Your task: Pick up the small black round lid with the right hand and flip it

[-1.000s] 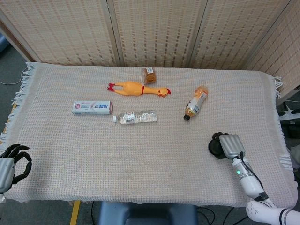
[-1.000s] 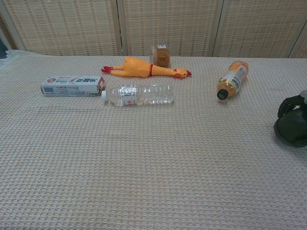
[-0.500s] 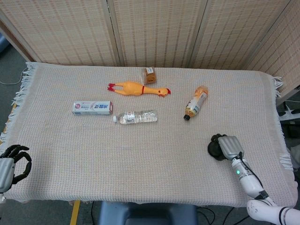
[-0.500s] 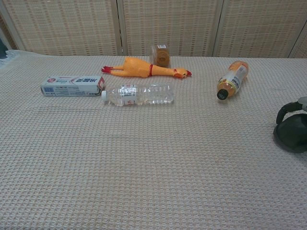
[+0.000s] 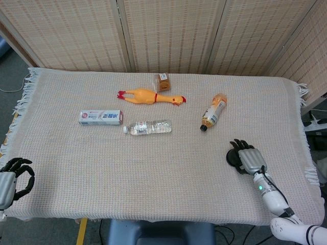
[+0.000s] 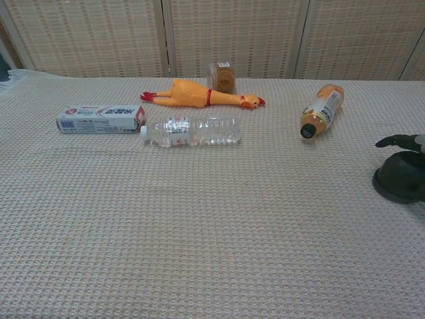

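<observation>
Lid: the small black round lid (image 6: 399, 185) lies flat on the cloth (image 5: 153, 168), near the right edge.
Right hand: the right hand (image 5: 250, 159) is above the lid, fingers spread, holding nothing.
Left hand: the left hand (image 5: 13, 176) is at the front left corner, fingers curled loosely apart, empty.
Nearby: an orange bottle (image 5: 213, 112) lies behind the lid.
</observation>
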You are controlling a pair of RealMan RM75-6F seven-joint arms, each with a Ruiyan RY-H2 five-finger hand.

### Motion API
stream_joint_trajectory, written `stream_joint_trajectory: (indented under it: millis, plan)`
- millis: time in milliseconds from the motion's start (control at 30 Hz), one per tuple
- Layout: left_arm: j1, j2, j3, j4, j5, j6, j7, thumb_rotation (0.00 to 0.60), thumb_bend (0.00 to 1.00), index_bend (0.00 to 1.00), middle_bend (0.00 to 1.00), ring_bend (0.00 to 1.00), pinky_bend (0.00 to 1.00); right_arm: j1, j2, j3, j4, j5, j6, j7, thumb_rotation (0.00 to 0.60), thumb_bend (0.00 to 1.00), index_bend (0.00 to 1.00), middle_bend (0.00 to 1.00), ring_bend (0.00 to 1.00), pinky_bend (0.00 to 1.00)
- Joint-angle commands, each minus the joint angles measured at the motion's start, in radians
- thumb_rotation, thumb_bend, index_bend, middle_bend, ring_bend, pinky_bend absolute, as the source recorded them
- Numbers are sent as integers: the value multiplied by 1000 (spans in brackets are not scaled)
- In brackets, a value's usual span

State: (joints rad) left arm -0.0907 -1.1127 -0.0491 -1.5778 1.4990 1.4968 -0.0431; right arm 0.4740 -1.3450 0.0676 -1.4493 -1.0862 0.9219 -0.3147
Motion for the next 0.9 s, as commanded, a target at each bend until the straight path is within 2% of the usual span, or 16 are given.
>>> stream_joint_trajectory:
  millis: [33,133,267,433,467,567,633,900]
  plan:
    - [0,0,0,0,0,0,1,600,440,567,321,215,453,-7,5,-3,-6,-19,22,5,600,246,0,0,0,60]
    - [0,0,0,-1,0,0,2,600,440,568,321,215,453,-19,2,-4,-7,-47,61,14,600,205,0,0,0,14]
    - [-1,-3,0,4,8,5,1,600,440,572,325,217,453,-35,-14,-4,4,-74,105,28,600,200,4,1,0,46]
    - [0,-7,0,10,11,10,0,600,441,579,333,226,464,-35,-30,-7,25,-82,100,30,600,199,89,40,21,235]
    - [0,-8,-1,10,10,9,0,600,440,579,333,226,465,-34,-36,-6,33,-85,101,29,600,199,108,55,37,253]
    - [-1,-9,-3,12,7,9,-1,600,440,577,332,226,465,-36,-59,-1,58,-100,118,40,600,200,216,180,140,330]
    - [0,-10,-3,13,7,10,-2,600,440,576,332,226,466,-38,-69,1,70,-114,132,48,600,199,313,254,217,394]
    - [0,-11,-4,14,4,11,-1,600,441,576,327,226,469,-56,-102,13,110,-170,205,82,600,199,477,362,353,515]
